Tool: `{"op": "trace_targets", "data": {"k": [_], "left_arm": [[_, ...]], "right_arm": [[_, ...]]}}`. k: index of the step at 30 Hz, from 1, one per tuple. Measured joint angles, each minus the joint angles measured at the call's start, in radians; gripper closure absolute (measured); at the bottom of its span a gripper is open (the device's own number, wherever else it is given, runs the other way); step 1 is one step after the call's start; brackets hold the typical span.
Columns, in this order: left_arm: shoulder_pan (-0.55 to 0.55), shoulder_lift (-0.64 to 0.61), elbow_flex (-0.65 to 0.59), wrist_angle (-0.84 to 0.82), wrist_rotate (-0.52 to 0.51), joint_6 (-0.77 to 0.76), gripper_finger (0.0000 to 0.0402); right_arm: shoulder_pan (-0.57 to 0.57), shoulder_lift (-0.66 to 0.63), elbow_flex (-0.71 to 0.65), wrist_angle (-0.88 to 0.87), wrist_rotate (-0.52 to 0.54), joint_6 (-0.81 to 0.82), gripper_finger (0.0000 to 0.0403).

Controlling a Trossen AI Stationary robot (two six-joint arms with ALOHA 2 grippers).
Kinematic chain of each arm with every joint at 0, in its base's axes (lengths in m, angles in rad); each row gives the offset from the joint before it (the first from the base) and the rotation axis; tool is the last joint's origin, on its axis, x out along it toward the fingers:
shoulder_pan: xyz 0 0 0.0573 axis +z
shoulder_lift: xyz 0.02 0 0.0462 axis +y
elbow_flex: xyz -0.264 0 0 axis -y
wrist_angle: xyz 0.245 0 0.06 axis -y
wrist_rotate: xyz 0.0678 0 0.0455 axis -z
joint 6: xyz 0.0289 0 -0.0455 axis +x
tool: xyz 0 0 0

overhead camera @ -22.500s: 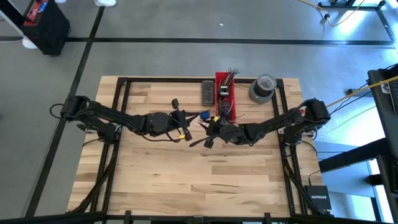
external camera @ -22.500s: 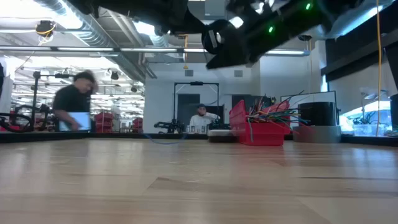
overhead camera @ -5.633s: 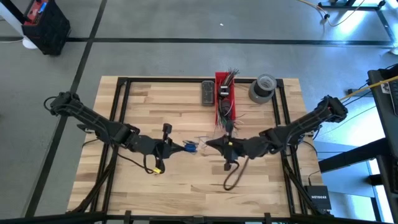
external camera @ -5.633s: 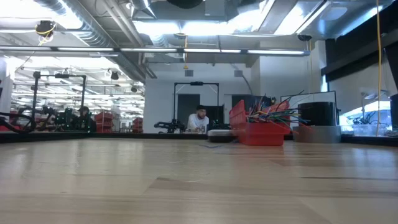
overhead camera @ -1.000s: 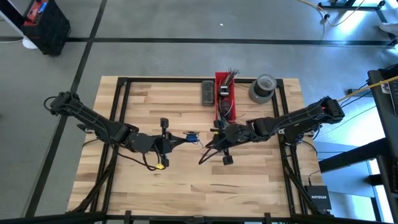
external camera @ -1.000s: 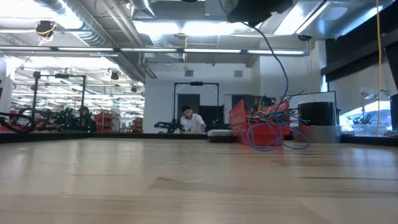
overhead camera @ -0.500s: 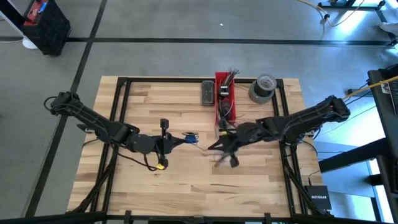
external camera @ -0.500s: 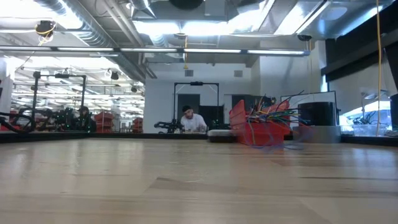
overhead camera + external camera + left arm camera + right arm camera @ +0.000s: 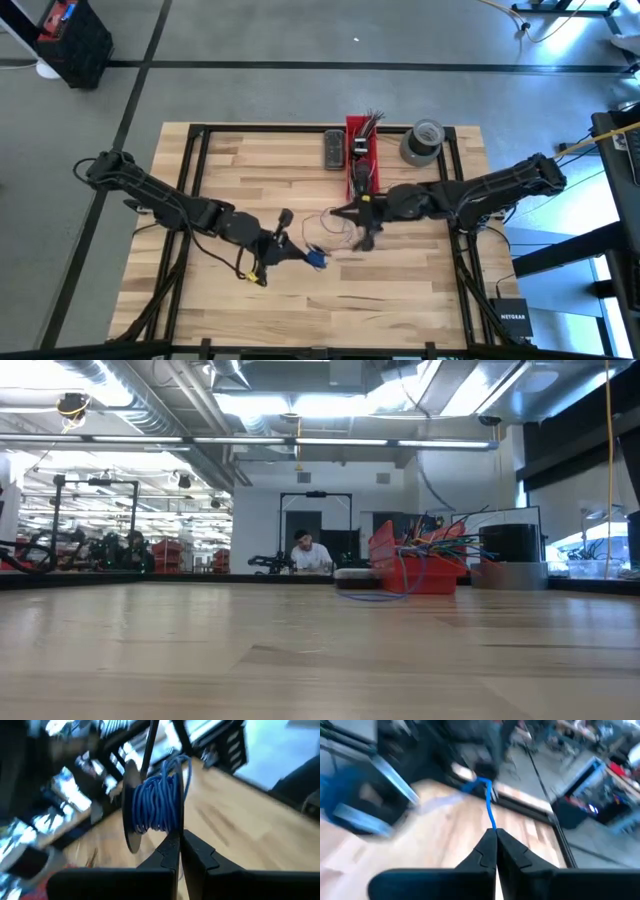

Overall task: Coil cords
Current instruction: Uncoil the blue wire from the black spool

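Since half a second ago the blue cord bundle (image 9: 316, 258) has been carried down-table in the left gripper (image 9: 305, 254), jaws clamped on it, while the right gripper (image 9: 340, 212), pinched on the free strand (image 9: 489, 813), leaves it hanging in slack loops.

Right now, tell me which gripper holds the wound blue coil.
The left gripper: it is shut on the blue coil, wound on a dark spool. The right gripper pinches only a single slack blue strand.
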Motion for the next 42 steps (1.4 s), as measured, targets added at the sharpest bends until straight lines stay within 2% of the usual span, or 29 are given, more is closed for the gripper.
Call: {"op": "trace_targets", "data": {"k": [4, 6, 8, 12, 15, 17, 21, 24, 26, 33, 37, 42], "left_arm": [[-0.026, -0.001, 0.0, 0.094, 0.035, 0.077, 0.0396], [-0.05, -0.003, 0.0, 0.146, -0.022, 0.109, 0.0396], [-0.087, -0.006, 0.0, 0.169, -0.166, 0.135, 0.0396], [-0.162, -0.006, 0.0, 0.226, -0.601, 0.201, 0.0396], [-0.189, -0.008, 0.0, 0.225, -0.852, 0.206, 0.0396], [-0.192, -0.008, 0.0, 0.169, -0.932, 0.179, 0.0396], [-0.167, -0.008, 0.0, 0.02, -0.93, 0.1, 0.0396], [-0.14, -0.008, 0.0, -0.036, -0.891, 0.058, 0.0396], [-0.122, -0.008, 0.0, -0.055, -0.807, 0.039, 0.0396], [-0.038, -0.008, 0.0, -0.087, -0.231, -0.052, 0.0396], [0.012, -0.005, 0.0, -0.076, 0.05, -0.08, 0.0396], [0.031, 0.015, 0.0, -0.027, 0.367, -0.058, 0.0396]], "right_arm": [[-0.039, 0.011, 0.0, -0.087, 0.003, 0.044, 0.0398], [-0.038, 0.012, -0.001, -0.145, 0.003, 0.073, 0.0398], [-0.035, 0.012, -0.001, -0.208, 0.008, 0.101, 0.0398], [0.005, 0.012, -0.001, -0.327, 0.037, 0.177, 0.0398], [0.051, 0.012, -0.001, -0.388, 0.098, 0.217, 0.0398], [0.091, 0.003, -0.002, -0.395, 0.139, 0.223, 0.0398], [0.18, -0.026, 0.043, -0.382, 0.223, 0.194, 0.0398], [0.241, -0.03, 0.109, -0.384, 0.288, 0.133, 0.0398], [0.267, -0.028, 0.152, -0.368, 0.308, 0.08, 0.0398], [0.281, -0.028, 0.207, -0.226, 0.329, -0.122, 0.0398], [0.224, -0.02, 0.208, -0.14, 0.33, -0.202, 0.0398], [0.105, -0.017, 0.199, -0.152, 0.331, -0.191, 0.0397]]}}
